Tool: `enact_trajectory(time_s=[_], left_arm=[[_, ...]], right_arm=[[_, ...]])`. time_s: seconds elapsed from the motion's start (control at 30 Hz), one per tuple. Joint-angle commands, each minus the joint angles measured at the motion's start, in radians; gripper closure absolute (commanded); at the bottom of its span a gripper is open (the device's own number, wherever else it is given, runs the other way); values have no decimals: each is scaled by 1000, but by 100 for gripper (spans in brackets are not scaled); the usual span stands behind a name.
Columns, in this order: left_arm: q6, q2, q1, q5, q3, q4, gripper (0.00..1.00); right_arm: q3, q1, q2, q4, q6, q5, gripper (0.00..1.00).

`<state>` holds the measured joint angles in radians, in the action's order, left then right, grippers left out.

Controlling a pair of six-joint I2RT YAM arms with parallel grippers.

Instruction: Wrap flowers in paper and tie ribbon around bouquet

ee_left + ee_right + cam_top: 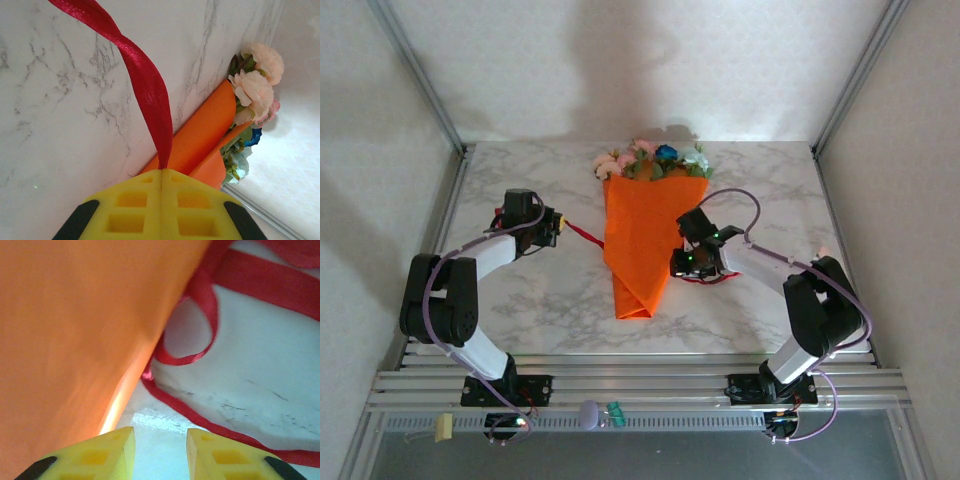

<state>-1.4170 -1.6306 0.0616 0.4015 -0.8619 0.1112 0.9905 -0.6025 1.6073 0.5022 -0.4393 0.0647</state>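
On the marble worktop [520, 300] we note the bouquet [638, 240] lying wrapped, centre. Left jaws, pressed together, pinch the ribbon [145, 85], apparently to tension it for tying. Right jaws stand spread beside it, empty, near ribbon loops.

Orange bouquet [638, 245] flat mid-table (blooms [655, 160] far end), red ribbon [145, 85] alongside

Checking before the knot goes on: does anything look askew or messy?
Only the ribbon: it is twisted just beyond the left gripper that pinches it, and lies in slack loops on the table beside the bouquet, ahead of the open right gripper.
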Motion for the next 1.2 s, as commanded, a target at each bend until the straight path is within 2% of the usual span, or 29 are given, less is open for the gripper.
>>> enact_trajectory(time_s=[0.0, 0.23, 0.6, 0.83, 1.0, 1.13, 1.17], left_arm=[[18, 17, -10, 14, -7, -24, 100], [20, 11, -9, 16, -19, -28, 100], [21, 11, -10, 20, -11, -24, 100], [19, 11, -9, 21, -11, -19, 100], [16, 9, -10, 23, -8, -13, 100], [12, 9, -11, 26, -8, -8, 100], [12, 11, -11, 26, -9, -8, 100]], right_arm=[[0, 2, 29, 70, 191, -67, 67], [88, -12, 135, 112, 263, -58, 60], [128, -26, 176, 127, 258, -130, 59], [164, -31, 260, 180, 276, -102, 58], [167, -31, 288, 206, 244, -82, 66], [190, -31, 299, 237, 225, -132, 96], [189, -30, 271, 236, 219, -169, 100]])
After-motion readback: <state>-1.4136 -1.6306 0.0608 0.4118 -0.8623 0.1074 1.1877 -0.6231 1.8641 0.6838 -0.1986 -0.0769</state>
